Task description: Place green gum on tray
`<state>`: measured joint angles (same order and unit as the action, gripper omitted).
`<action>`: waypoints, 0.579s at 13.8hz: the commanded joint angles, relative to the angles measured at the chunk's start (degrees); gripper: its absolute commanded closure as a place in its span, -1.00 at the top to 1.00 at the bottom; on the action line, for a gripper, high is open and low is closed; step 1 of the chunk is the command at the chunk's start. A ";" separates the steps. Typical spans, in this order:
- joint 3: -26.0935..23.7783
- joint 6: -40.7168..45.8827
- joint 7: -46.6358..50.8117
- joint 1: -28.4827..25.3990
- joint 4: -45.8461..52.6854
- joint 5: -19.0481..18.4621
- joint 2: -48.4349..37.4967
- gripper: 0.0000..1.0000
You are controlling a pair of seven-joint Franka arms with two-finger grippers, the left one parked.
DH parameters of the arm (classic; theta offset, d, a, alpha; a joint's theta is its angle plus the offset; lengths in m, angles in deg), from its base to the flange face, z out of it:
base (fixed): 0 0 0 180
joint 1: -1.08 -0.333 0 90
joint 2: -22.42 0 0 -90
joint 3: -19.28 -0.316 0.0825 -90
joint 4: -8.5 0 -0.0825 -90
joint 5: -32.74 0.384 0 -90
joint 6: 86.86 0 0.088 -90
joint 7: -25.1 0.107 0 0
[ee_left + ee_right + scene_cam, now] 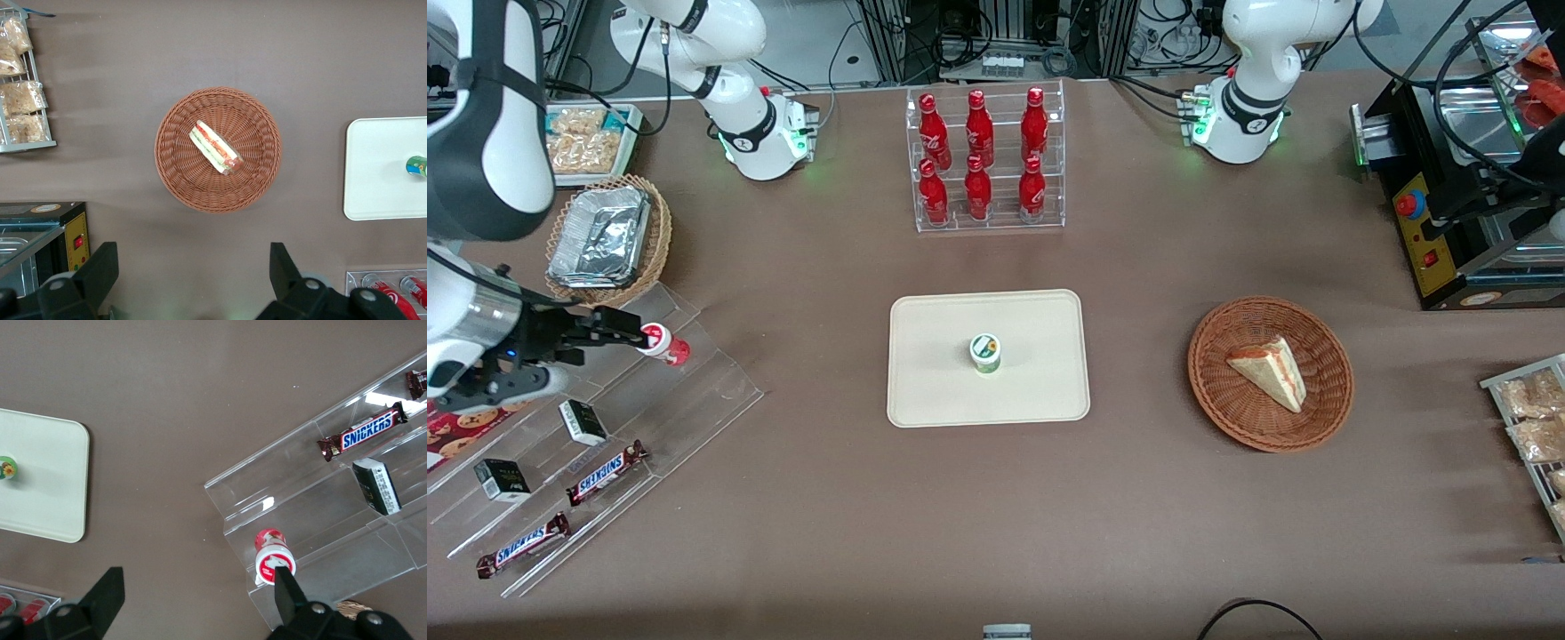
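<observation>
Pincer (636,336) agape, green gum (985,352) part-cropped wrist-cam.

The working right arm reaches in high from its own end of the table, its white forearm sloping down to a black wrist and hand. The gripper (618,329) hangs above the table at that end, well apart from the table's middle, and holds nothing. In the wrist view the two dark fingers (288,590) stand spread wide, with bare space between them. From the front, the fingers (609,322) point almost straight down at the table.
</observation>
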<state>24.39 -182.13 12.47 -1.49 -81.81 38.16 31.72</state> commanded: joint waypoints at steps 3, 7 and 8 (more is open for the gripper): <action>-1.60 1.04 -0.55 3.35 -2.41 -4.01 -4.37 1.00; -1.42 5.35 0.06 3.53 -1.98 -5.60 -5.34 1.00; -1.33 5.62 0.06 3.62 -1.97 -5.68 -5.61 1.00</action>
<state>23.70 -177.50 12.39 1.53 -82.54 33.67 27.78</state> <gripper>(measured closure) 0.000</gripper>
